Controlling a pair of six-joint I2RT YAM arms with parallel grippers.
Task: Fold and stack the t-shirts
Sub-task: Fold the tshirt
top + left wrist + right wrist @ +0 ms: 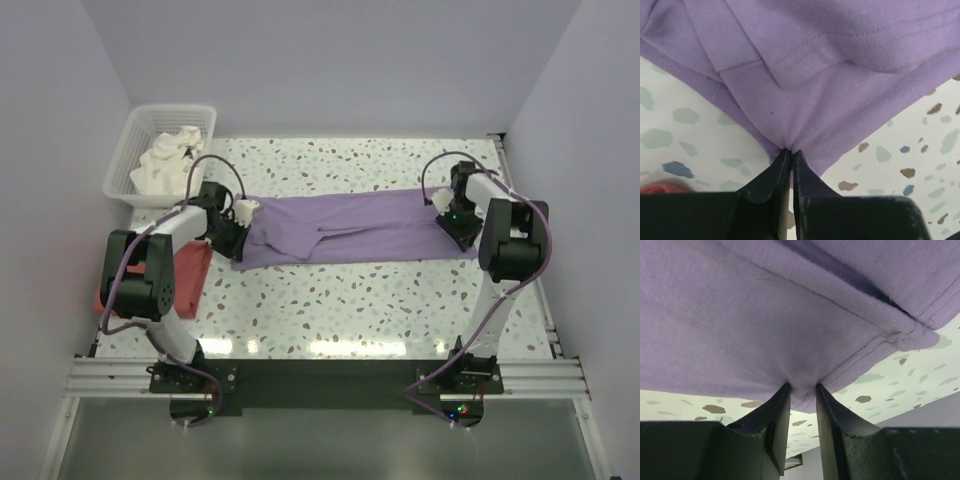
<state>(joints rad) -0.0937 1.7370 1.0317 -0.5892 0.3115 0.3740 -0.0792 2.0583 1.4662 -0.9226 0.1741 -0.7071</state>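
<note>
While the lilac t-shirt [350, 232] lies drawn out in a long, narrowed band between the two tools, the work appears to be midway through folding this garment. The left tool [791, 152] is pinched tight on the band's left end, its jaws all but touching, with the cloth gathering to a point at their tips. The right tool [801, 386] grips the opposite end, a thick fold of hemmed cloth bunched between jaws that stand slightly apart. The coral-red t-shirt [185, 275] waits behind and outboard of the left tool, partly under that arm, apparently already folded. Farther out from the left tool, a basket [125, 165] holds white cloth [168, 165].

The next move likely calls for both tools to let go of the band and lift away, leaving it lying flat without the layers slipping.

Both arms reach forward with elbows raised. Their wrists bend down and turn inward to face each other, and the tools sit low against the speckled surface [350, 300].
</note>
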